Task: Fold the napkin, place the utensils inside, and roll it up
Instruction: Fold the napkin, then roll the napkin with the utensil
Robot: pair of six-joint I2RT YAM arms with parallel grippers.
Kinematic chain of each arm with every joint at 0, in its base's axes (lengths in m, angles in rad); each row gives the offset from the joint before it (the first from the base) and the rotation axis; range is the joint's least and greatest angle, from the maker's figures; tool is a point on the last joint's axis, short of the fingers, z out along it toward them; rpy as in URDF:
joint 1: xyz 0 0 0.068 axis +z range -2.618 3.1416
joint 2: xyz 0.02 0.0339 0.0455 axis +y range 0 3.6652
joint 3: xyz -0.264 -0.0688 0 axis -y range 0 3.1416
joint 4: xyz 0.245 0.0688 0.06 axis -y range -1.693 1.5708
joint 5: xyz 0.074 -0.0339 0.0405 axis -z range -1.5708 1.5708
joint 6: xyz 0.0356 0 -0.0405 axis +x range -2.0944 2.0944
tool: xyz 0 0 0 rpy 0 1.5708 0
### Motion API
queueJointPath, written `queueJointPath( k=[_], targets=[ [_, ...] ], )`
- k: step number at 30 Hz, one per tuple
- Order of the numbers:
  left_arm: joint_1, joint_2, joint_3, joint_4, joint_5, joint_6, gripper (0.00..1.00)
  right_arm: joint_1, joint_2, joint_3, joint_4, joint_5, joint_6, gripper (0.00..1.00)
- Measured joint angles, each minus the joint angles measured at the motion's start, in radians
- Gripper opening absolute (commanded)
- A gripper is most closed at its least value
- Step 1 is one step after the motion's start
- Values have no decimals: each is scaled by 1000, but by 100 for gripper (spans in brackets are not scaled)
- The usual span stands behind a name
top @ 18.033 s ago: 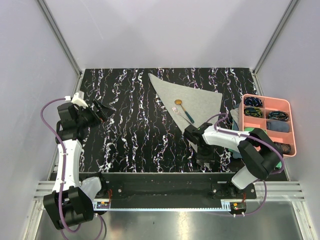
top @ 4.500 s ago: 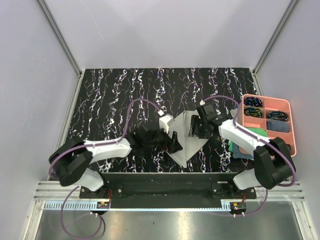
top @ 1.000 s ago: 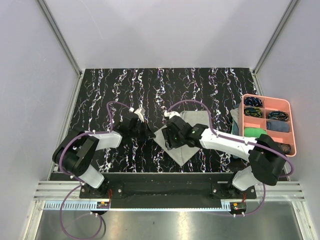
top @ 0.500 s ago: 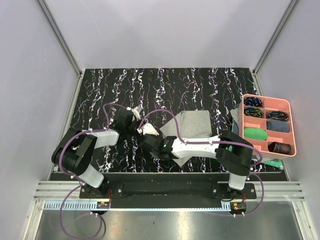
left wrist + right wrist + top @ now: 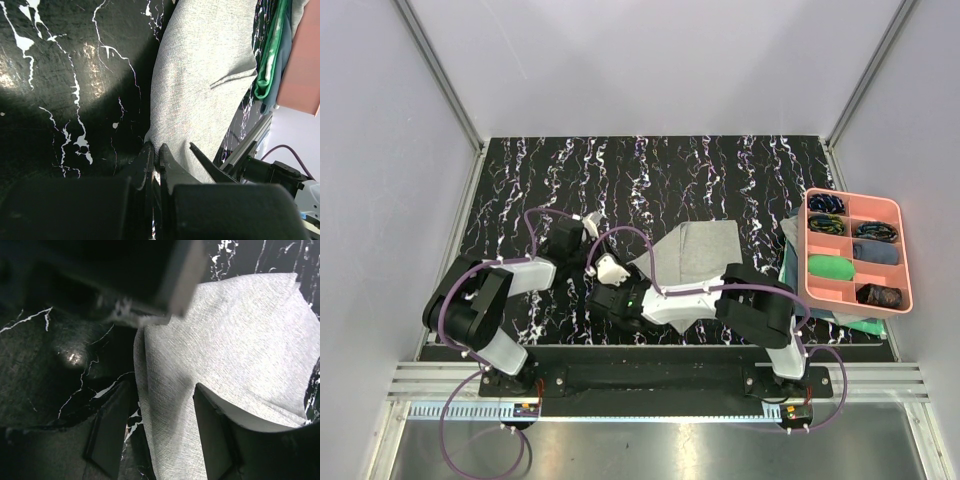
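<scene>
The napkin lies folded on the black marbled table, a light grey-green cloth whose left edge points at both grippers. My left gripper is shut, and in the left wrist view its tips touch the near edge of the napkin. Whether any cloth is pinched cannot be made out. My right gripper is open, and in the right wrist view it straddles the left edge of the napkin, with one finger over the table and the other over the cloth. The utensils are hidden.
A pink tray with several filled compartments sits at the right edge. Green and teal folded cloths lie under and beside it. The right arm's forearm stretches across the table's near side, below the napkin. The left wrist hangs close above the right gripper.
The right gripper has swept left from the napkin's middle to its left edge, its forearm now lying along the near side. The left gripper has drawn back a little to the left.
</scene>
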Motion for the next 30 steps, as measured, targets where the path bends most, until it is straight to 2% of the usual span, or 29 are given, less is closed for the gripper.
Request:
queueJointPath(
  k=[15,17,23,30],
  targets=[
    [21,-9,0,0,9,-1,0,38,-22,-57,-86,105,106,59],
    [22,-9,1,0,10,-1,0,48,-24,-58,-105,112,116,55],
    [25,-9,2,0,11,-1,0,73,-24,-59,-141,124,138,33],
    [25,-9,2,0,12,0,0,75,-24,-59,-156,126,146,19]
  ],
)
